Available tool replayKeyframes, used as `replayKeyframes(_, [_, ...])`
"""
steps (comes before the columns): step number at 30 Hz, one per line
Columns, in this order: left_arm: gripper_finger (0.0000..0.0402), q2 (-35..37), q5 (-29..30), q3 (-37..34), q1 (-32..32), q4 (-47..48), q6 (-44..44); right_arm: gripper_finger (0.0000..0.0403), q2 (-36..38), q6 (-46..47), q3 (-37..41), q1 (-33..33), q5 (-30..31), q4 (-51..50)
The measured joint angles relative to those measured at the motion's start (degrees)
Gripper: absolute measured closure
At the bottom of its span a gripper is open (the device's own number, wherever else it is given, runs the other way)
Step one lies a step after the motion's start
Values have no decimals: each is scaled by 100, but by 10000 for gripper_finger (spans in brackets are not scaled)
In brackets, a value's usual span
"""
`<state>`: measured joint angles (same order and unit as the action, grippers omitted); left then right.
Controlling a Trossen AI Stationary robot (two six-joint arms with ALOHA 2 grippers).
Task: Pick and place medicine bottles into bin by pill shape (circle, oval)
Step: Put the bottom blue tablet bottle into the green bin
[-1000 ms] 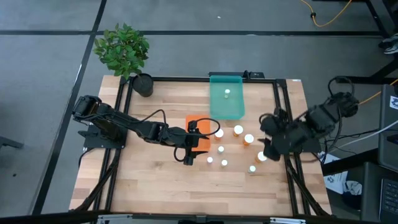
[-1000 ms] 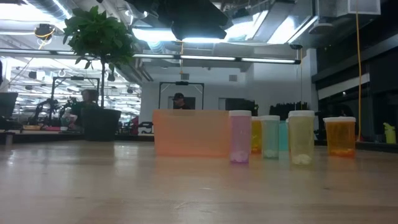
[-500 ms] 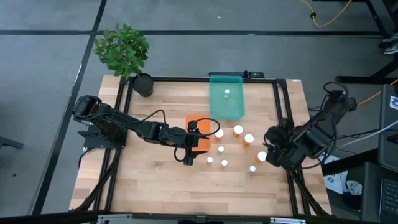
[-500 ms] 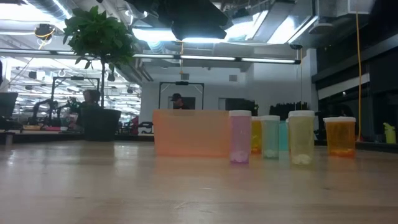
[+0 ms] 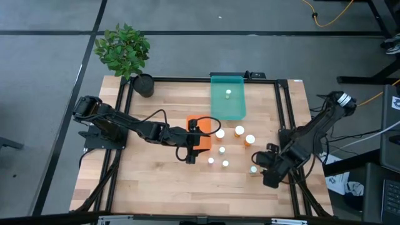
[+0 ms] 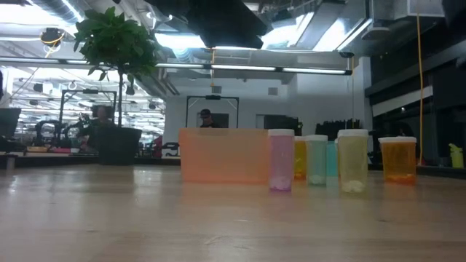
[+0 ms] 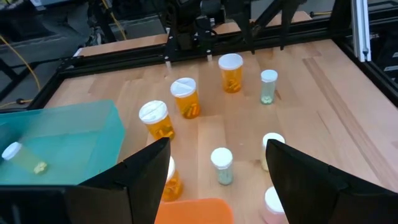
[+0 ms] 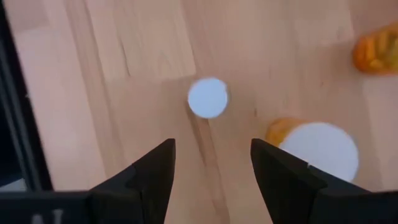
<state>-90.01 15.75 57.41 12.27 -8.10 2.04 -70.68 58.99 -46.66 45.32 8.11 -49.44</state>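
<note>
- Bottles (image 5: pixel 225 150) stand upright in a loose cluster on the desk (image 5: pixel 150 181), between the orange bin (image 5: pixel 201 142) and the desk's right rail; one more lies already in the teal bin (image 5: pixel 228 100) farther back.
- Your right end effector (image 5: pixel 265 164) hangs near the front-right corner of the cluster, fingers spread and empty, pointing down at the desk.
- From it, the nearest small white-capped bottle (image 8: pixel 208 98) stands just ahead of the open fingers, not yet between them; you see its cap end-on, so its long axis is vertical.
- A wider amber bottle (image 8: pixel 317 146) stands just beside that line of approach, so I judge you need to come down squarely on the small one or you will nudge its neighbour.
- Your left end effector (image 5: pixel 189 149) rests over the orange bin's near side, fingers spread wide and holding nothing; it faces the cluster but lies farther from the front-right bottle than the right arm does.
- Room is tight on the right: the black rail (image 5: pixel 294 181) runs close behind the right arm, while bare desk lies open toward the front.
- Carry paths to either bin cross the other standing bottles, so lift high first.
</note>
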Motion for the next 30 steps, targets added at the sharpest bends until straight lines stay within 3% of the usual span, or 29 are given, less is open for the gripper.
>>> replayKeyframes(8, [145,2,2,0,0,0,-2,192,-37,-28,101,0,-202,157])
replayKeyframes(20, [145,2,2,0,0,0,-2,192,-651,-1409,103,0,-178,339])
replayKeyframes(30, [145,0,4,0,0,-1,-2,192,-1031,-1505,105,-147,-49,546])
